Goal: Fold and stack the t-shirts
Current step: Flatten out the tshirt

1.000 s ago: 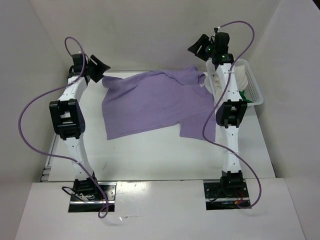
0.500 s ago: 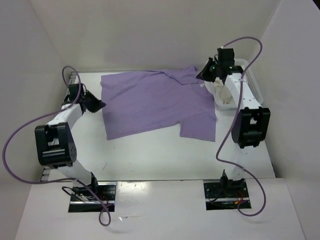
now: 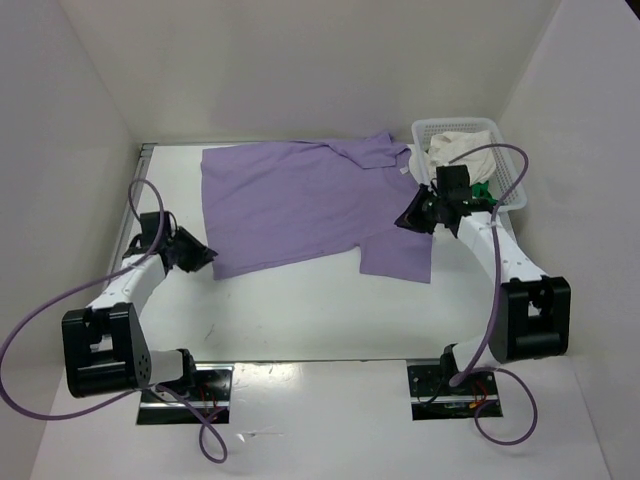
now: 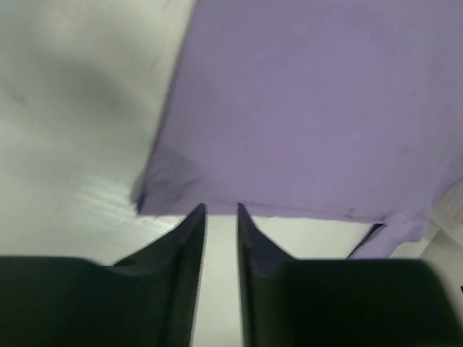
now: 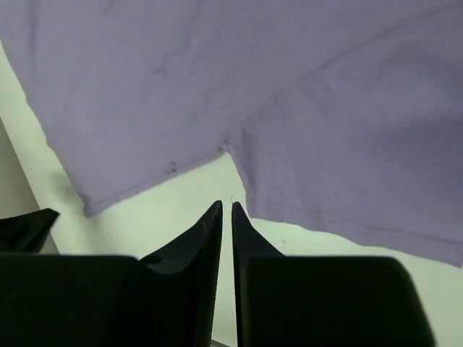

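The lavender t-shirt (image 3: 310, 205) lies spread flat across the far half of the table, collar toward the basket. My left gripper (image 3: 203, 257) hovers low just outside its near-left corner. In the left wrist view its jaws (image 4: 221, 208) stand a little apart with only bare table between them, and the shirt's hem (image 4: 311, 108) is just ahead. My right gripper (image 3: 405, 222) is over the shirt's right sleeve edge. Its jaws (image 5: 226, 204) are open by a thin slit, empty, pointing at the notch under the sleeve (image 5: 217, 72). The cream t-shirt (image 3: 462, 150) and the green t-shirt (image 3: 483, 188) sit bunched in the basket.
A white mesh basket (image 3: 505, 150) stands at the far right corner, close behind the right arm. White walls close in the table on the left, back and right. Purple cables loop from both arms.
Both arms swung down from the far end toward the near side. The left gripper came to the shirt's near-left corner, the right left the basket for the sleeve. Both jaws narrowed.
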